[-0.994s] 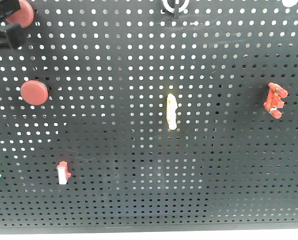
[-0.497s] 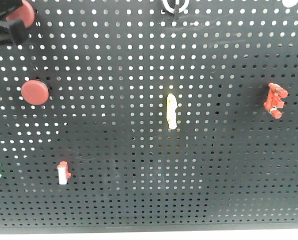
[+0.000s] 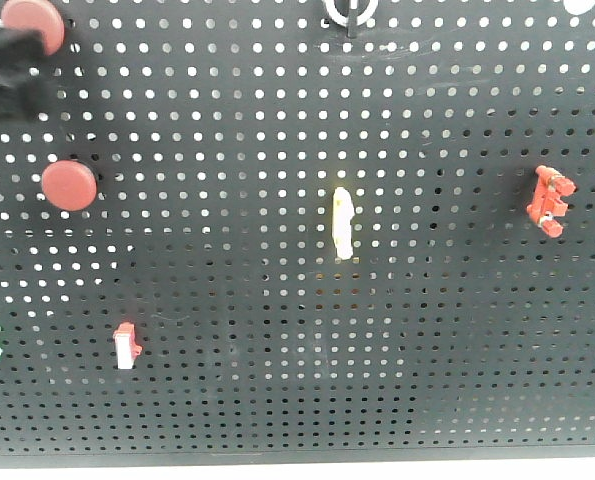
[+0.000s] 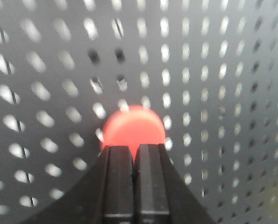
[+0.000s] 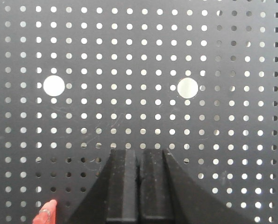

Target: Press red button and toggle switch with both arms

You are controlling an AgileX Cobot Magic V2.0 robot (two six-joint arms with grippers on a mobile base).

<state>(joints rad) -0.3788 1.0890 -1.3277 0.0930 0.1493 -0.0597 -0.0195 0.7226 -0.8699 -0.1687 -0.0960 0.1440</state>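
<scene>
- The left tool (image 4: pixel 135 156), black fingers pressed together on nothing, points at the round red plastic button (image 4: pixel 131 127); its tips overlap the button's lower edge, contact unclear.
- This button sits top left on the black perforated metal panel (image 3: pixel 277 350).
- The white-ringed toggle switch (image 3: pixel 350 12) with black lever is at the panel's top edge, well to the right.
- The right tool (image 5: pixel 139 156), also closed and empty, faces the panel.

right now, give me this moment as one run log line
left gripper: shut, tips at upper red button, contact unclear | right gripper: shut, facing pegboard | toggle switch: no gripper at it
</scene>
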